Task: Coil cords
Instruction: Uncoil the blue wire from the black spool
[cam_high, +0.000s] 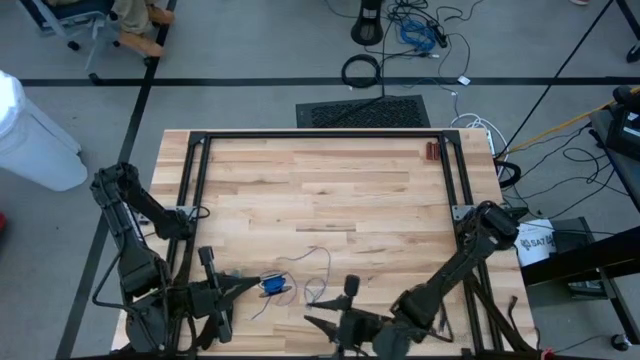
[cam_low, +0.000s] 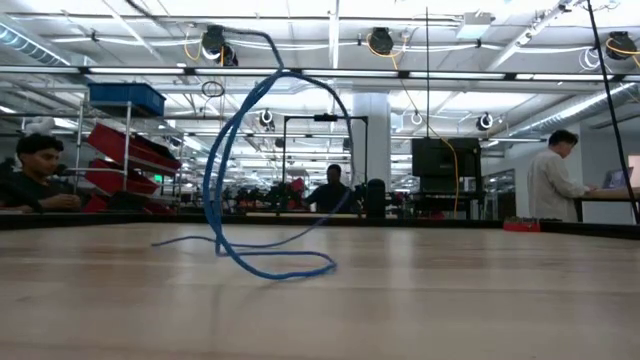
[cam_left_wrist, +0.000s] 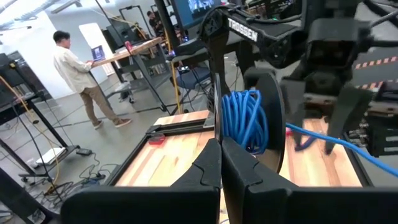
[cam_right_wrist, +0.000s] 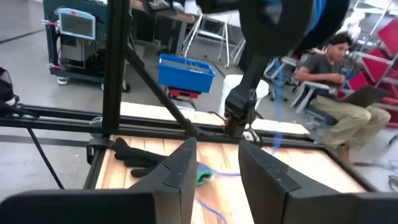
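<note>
Blue cord (cam_high: 300, 280) lies loose at the lower centre of the high view, its wound part (cam_high: 271, 286) at the left gripper (cam_high: 243, 285). In the low view a loop (cam_low: 262, 170) stands up. The left wrist view shows clenched jaws pinching the spool (cam_left_wrist: 250, 121) (probably to steady winding). In the right wrist view the right gripper (cam_right_wrist: 217, 168) is released, empty; the spool is cut off.

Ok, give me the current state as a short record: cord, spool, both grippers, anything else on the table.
cord: thin blue cord, partly wound, the rest trailing loose in loops over the table
coil: blue windings on a dark round spool, held up between the arms near the front edge
left gripper: shut on the spool's edge
right gripper: open, nothing between its fingers, close beside the coil
loose loop: stands up off the tabletop in the low view
other items: small reddish object at the far right of the table
</note>
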